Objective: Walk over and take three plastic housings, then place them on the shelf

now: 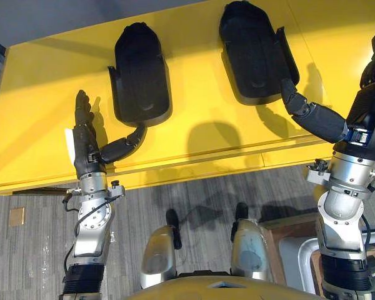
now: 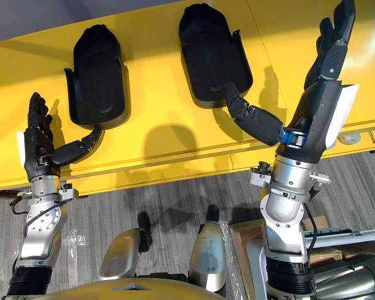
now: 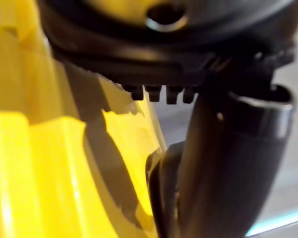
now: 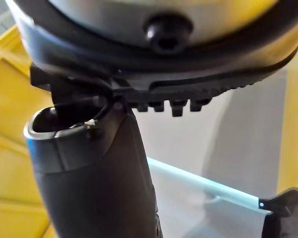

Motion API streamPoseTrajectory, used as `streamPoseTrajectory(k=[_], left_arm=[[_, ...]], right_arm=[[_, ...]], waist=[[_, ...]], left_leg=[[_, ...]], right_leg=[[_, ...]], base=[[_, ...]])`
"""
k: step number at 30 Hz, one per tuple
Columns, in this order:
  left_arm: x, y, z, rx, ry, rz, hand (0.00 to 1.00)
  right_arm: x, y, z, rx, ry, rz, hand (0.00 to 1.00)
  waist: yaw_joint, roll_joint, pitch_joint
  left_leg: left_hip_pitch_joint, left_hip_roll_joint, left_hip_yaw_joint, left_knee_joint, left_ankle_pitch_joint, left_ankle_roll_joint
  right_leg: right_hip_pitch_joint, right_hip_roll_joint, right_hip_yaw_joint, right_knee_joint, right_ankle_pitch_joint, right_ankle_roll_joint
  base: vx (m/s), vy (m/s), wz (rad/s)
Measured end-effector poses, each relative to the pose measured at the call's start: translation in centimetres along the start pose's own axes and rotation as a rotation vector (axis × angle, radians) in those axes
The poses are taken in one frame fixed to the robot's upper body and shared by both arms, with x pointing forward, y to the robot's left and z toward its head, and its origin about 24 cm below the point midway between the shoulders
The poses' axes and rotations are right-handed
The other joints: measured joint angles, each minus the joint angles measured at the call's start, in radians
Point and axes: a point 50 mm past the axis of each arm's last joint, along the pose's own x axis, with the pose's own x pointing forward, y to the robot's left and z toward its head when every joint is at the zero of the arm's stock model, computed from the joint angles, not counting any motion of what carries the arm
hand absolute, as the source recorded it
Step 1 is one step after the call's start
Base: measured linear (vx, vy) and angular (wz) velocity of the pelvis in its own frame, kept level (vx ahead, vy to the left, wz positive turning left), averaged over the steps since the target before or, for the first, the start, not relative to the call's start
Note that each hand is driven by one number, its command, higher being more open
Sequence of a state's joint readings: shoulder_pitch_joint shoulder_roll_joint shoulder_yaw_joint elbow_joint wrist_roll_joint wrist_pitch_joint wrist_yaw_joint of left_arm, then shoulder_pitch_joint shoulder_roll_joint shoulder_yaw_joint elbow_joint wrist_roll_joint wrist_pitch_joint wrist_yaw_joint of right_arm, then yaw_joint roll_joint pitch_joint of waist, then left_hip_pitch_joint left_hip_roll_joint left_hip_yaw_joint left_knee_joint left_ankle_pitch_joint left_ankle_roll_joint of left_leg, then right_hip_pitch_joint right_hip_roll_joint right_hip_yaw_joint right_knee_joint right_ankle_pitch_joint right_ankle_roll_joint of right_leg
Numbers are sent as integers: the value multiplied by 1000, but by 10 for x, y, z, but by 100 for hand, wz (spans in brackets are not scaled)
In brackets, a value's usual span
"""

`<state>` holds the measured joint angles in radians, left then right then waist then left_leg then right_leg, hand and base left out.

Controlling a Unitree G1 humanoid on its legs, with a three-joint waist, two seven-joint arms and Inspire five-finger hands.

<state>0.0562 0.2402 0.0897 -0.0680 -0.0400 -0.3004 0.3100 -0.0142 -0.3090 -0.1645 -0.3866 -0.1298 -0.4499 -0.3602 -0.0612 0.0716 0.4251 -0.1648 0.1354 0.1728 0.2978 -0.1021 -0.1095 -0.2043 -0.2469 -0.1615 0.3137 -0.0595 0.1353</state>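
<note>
two black plastic housings are seen lying flat on the yellow surface [image 1: 206, 140], side by side and apart: the left housing [image 1: 140, 75] and the right housing [image 1: 253, 53]. neither is lifted or gripped. whether this surface is the pick-up place or the shelf cannot be told, so the task is judged either barely begun or partly finished, with two housings laid down.

the left hand [image 1: 85, 147] is held open beside the left housing, its fingers straight and its thumb spread toward the housing's near edge; touching or just short of it cannot be told. the right hand [image 2: 322, 94] is likewise open, its fingers straight, and its thumb is stretched across the right housing's near corner. nothing is grasped by either hand.
</note>
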Motion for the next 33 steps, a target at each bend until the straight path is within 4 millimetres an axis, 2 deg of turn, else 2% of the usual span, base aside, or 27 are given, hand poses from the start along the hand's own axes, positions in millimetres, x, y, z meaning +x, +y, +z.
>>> streamPoseTrajectory(k=[13,18,24,27,29,33], left_arm=[[5,-2,1,-12,-13,-8,100],[3,2,1,-71,-7,-31,100],[-23,8,14,-249,2,-118,100],[-32,7,25,-352,-29,-173,100],[-35,6,36,-436,-75,-224,100],[-35,12,51,-482,-171,-267,100]], right_arm=[[0,1,0,31,9,-6,100],[-1,1,-1,30,14,-5,100],[-19,-3,-5,29,98,-45,100],[-27,-3,-7,31,134,-51,100],[-34,-3,-8,30,171,-49,100],[-37,-4,-9,28,188,-59,100]], waist=[[2,-1,4],[3,-1,4],[6,-3,2],[16,-5,-27],[31,-6,-78],[32,-11,-165]], left_leg=[[-2,1,6,12,-8,3],[6,1,2,7,-8,3],[69,-5,-4,-50,3,0],[91,-9,-12,-96,22,-3],[144,-10,-19,-162,43,-8],[178,-12,-23,-206,51,-10]], right_leg=[[0,0,6,-1,1,2],[11,0,0,-5,2,2],[78,0,-24,-49,4,6],[96,1,-41,-69,4,7],[148,6,-63,-107,5,8],[194,12,-83,-158,14,15]], base=[[0,-1,-1],[-1,-2,1],[40,-10,5],[71,-32,15],[82,-30,14],[87,-5,8]])
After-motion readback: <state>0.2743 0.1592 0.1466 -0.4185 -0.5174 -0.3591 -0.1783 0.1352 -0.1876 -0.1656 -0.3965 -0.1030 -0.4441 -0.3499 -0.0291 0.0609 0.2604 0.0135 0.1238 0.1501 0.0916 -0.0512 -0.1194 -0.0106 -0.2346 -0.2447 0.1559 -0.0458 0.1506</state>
